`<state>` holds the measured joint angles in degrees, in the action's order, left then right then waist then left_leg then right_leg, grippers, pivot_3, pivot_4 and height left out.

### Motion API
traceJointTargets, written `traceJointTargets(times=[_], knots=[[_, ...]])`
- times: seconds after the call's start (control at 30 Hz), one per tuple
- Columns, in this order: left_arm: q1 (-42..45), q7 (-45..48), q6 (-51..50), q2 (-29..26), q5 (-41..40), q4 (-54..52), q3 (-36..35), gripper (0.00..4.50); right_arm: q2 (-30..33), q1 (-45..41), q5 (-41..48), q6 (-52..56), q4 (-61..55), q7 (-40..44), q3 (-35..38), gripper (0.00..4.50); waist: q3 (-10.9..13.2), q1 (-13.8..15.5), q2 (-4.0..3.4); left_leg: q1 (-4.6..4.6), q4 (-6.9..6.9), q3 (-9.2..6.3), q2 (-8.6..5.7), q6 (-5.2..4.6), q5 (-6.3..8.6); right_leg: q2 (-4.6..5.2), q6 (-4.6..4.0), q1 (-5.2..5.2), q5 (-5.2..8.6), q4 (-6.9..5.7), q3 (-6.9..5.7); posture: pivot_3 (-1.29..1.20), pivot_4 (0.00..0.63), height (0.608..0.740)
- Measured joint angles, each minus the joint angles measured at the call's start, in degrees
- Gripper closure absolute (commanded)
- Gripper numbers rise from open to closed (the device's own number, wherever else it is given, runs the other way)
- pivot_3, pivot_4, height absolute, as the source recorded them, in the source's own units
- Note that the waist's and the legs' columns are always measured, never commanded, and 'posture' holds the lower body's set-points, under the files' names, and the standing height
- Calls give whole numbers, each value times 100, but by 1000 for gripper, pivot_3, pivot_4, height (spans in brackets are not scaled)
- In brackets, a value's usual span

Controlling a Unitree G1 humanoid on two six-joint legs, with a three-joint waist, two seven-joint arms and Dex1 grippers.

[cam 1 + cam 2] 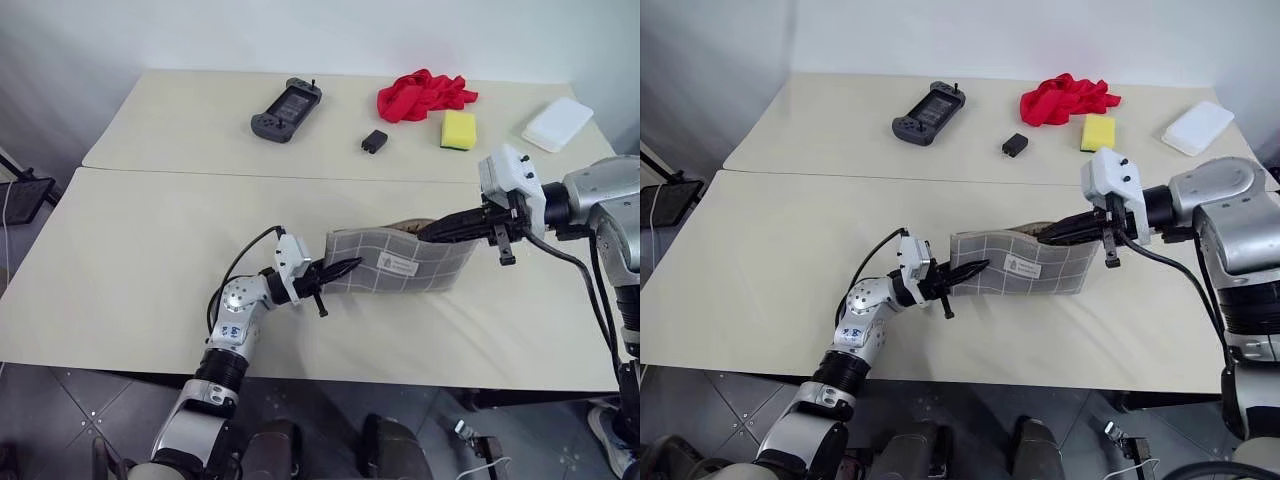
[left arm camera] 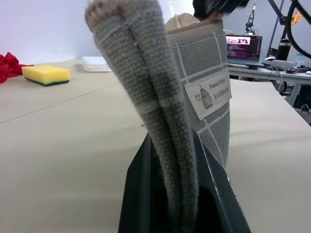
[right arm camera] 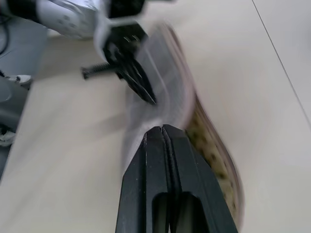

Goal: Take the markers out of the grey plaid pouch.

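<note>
So the 2 pale tables (image 1: 150, 260) are taking up most of the scene, and the grey plaid pouch (image 1: 400, 262) is hanging just over the near one, stretched between both arms. The left gripper (image 1: 345, 268) is pinching the pouch's closed end tight, fabric bunching up between its fingers (image 2: 141, 194) in the left wrist view. The right gripper (image 1: 1060, 230) is sitting at the pouch's open mouth with its jaws pressed together, right by the tan dotted lining; can't tell for sure whether it's pinching the rim or just poking at it. No markers showing, so I'm guessing they're inside. The pouch is looking soft and floppy, sagging in the middle, so it's probably light and won't hold its shape. I'd be grabbing it by the bottom corners and tipping the mouth down. Smaller stuff on the far table: game controller (image 1: 287, 110), red cloth (image 1: 425, 94), yellow sponge (image 1: 458, 130).
</note>
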<state>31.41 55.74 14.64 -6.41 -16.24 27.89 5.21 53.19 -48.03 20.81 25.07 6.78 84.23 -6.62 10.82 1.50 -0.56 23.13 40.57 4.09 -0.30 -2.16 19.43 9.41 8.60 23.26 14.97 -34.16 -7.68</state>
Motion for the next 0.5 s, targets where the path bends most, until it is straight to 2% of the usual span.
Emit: traceJointTargets(times=[0.27, 0.5], knots=[[-44, 61, 55, -20, 28, -59, 41, 4500, -119, -128, -393, -153, 271, 9, -269, 4465, 0, -3, 0, -1, 0, 0, 0, 0, 0, 0, 0, 0, 0, 0, 0, 0, 150, 740], [-43, 60, 94, -22, 83, -58, 64, 4500, -403, -109, -811, -75, -288, -14, -863, 4465, -1, -11, 0, -2, 3, -1, 2, 0, 0, -1, 0, -1, 0, -1, 0, 0, 150, 740]])
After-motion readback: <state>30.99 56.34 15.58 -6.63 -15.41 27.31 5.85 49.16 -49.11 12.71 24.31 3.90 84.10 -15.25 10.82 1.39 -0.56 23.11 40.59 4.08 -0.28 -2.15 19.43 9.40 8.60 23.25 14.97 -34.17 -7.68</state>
